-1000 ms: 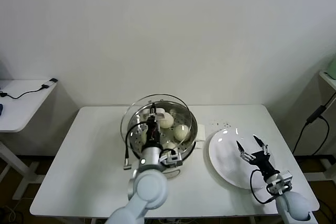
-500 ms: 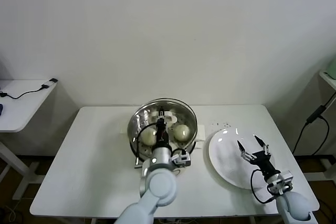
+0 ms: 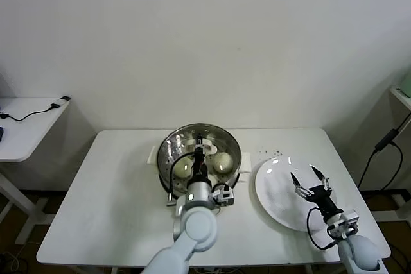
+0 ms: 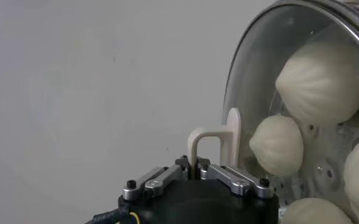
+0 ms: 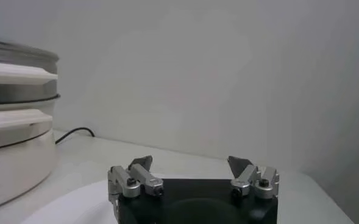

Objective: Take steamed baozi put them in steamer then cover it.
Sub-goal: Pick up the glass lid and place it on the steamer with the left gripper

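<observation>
Gripping the cream-white bar handle (image 4: 219,137) of the cover (image 3: 200,149), the left hand (image 3: 200,147) stands over the middle of the steamer (image 3: 168,174), its fingers (image 4: 158,178) pressed together on that handle. The cover, a clear glass lid with a metal rim, lies over the steel pot and matches it in width, though whether it is fully seated on the rim cannot be told. Through the glass the steamed baozi (image 3: 222,161) show inside the pot, pale and round; the left wrist view makes out four of them (image 4: 322,79) behind the dome. The steamer sits on its cream-white base toward the back middle of the white surface (image 3: 103,210), one side handle sticking out on the robot's left. A flat white plate (image 3: 276,203) lies just to the right of the steamer, near but apart from it. The right hand (image 3: 307,178) hovers above the right part of the plate with its fingers (image 5: 131,178) spread wide and nothing between them. A few dark specks (image 3: 270,153) lie on the surface behind the plate.
</observation>
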Controlling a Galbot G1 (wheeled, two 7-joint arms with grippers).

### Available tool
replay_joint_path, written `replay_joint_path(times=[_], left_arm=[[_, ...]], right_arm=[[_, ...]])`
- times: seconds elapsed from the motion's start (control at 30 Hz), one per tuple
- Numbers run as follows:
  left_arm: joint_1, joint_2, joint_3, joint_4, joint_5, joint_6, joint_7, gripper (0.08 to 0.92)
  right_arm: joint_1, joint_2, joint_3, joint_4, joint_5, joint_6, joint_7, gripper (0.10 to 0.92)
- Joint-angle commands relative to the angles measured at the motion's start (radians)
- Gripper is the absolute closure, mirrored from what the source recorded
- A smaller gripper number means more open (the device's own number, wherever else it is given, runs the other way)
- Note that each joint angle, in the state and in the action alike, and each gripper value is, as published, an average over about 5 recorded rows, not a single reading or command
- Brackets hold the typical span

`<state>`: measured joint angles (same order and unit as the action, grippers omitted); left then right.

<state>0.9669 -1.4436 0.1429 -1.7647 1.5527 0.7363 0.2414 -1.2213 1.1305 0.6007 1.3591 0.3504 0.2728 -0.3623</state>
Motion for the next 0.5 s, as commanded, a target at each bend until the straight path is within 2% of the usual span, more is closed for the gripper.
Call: replay_joint_path(times=[0.03,0.27,0.5], left_arm=[[-0.007,0.005,0.001,0.017,-0.005,0.021,-0.002,0.853],[-0.005,0.007,0.000,0.022,-0.013,0.025,-0.009,0.853],[0.004,0.015,-0.009,0.000,-0.008,0.011,0.020,0.853]], right_arm=[[0.000,0.002,0.002,-0.002,-0.003,0.002,-0.003,0.203],[0.000,0.005,0.005,-0.003,-0.010,0.005,-0.005,0.203],[0.001,0.005,0.006,-0.003,-0.013,0.005,-0.008,0.203]])
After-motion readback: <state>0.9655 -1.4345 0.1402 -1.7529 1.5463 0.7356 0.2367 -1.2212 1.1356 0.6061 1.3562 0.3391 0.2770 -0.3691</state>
